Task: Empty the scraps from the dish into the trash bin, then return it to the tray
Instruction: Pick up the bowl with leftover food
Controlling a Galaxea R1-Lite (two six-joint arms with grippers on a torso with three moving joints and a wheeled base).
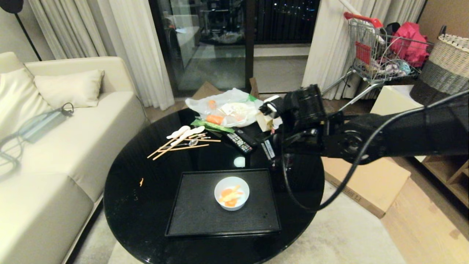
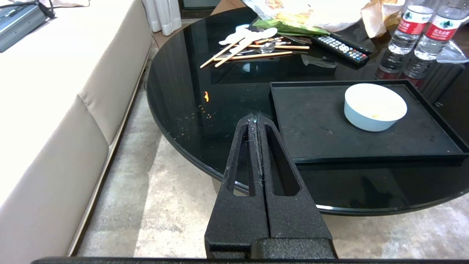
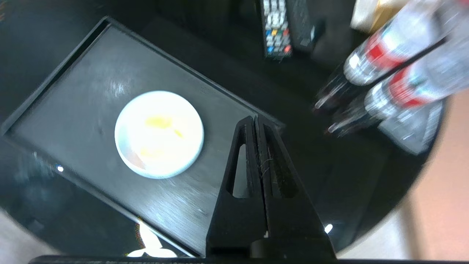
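A: Starting at the left: left gripper [image 2: 255, 119] parked low beside the round black table [image 1: 124, 190], fingers pressed together, nothing held.

B: And mid-scene?

A: Tray [image 1: 190, 216] on the table's near side; dish [image 1: 231, 193] resting on it, right of centre, scraps [image 1: 231, 196] inside.

B: Further right?

A: Right gripper [image 3: 255, 121] above the tray's edge, up in the air behind and to the right of the dish, not touching, fingers closed and empty.

B: Handling?

A: Probably light, rigid, glazed and slippery, breakable if dropped. Best pinched at the rim, one finger inside, kept level. Trash bin not visible.
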